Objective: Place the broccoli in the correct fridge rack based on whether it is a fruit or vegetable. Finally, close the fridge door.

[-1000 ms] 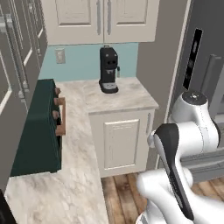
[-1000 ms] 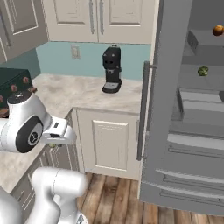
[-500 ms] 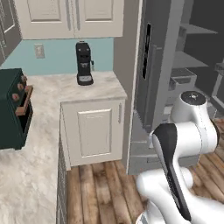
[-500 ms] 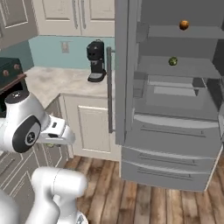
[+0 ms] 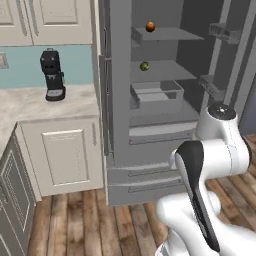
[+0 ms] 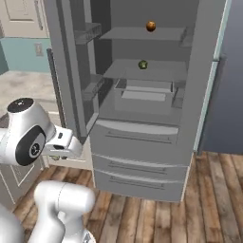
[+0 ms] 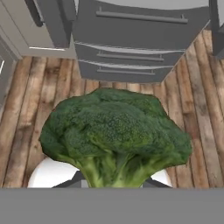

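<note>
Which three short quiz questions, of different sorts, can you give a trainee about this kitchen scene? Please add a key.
1. True or false: the fridge stands with its doors open.
2. Multiple choice: what sits on the top fridge rack? A) a small round orange fruit, B) a coffee machine, C) a bottle.
3. Short answer: what does the gripper hold in the hand view?

Key
1. True; both base views show the shelves inside.
2. A; the orange fruit is on the top shelf, while a small green item lies on the shelf below.
3. The broccoli, over the wooden floor.
</note>
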You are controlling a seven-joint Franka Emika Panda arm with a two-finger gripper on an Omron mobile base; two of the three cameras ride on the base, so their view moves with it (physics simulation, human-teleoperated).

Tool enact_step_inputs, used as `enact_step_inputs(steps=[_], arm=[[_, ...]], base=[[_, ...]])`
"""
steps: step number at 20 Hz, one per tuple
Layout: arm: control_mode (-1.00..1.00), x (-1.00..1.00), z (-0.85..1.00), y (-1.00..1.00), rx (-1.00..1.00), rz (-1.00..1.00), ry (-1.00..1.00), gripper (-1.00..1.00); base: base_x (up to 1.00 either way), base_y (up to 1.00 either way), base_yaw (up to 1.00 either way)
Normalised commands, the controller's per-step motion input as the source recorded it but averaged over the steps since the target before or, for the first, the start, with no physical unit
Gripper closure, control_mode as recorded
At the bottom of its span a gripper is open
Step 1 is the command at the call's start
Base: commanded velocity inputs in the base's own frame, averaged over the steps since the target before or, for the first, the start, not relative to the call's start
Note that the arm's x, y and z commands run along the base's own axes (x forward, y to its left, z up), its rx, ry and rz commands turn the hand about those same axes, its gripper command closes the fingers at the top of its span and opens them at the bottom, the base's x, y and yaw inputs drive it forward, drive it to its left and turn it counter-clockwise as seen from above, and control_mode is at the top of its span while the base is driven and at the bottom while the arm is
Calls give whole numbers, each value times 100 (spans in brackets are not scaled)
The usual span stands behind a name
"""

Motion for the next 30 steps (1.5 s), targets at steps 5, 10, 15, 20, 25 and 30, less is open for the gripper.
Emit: enact_step_inputs(steps=[5,10,15,20,25,30], arm=[[100,0,0,0,0,0,0,100],[100,0,0,0,0,0,0,100],[100,0,0,0,0,0,0,100],[100,0,0,0,0,0,0,100],[100,0,0,0,0,0,0,100],[100,0,0,0,0,0,0,100]], base=[[60,-63,0],[84,-24,0],[86,-4,0],[63,-31,0],[47,-37,0],[54,-7,0]])
